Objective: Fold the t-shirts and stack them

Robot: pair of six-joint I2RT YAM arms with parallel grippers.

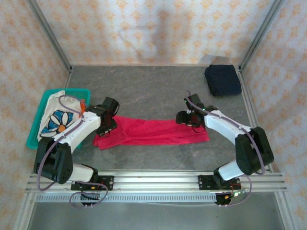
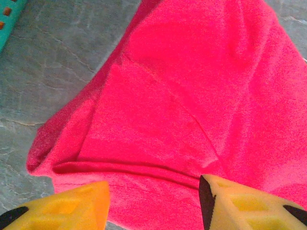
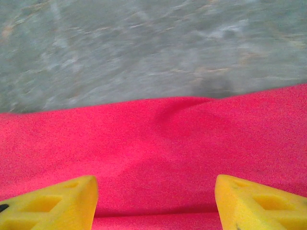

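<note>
red t-shirt (image 1: 153,130), navy t-shirt (image 1: 223,80), teal basket (image 1: 32,134)

The left arm (image 1: 72,134) and the right arm (image 1: 225,127) look alike: smooth white link shells joined by bulky black cylindrical joint housings (image 1: 252,151). A thin lilac cable (image 1: 232,120) runs along each arm, and more cable loops (image 1: 88,196) hang under the black base blocks (image 1: 93,183). The left end effector (image 1: 108,117) and the right end effector (image 1: 188,116) have boxy black bodies. Their fingers (image 2: 72,206) are yellow-orange moulded plastic wedges with shallow triangular recesses and small black patches. The right pair (image 3: 254,203) has the same yellow moulding.
</note>
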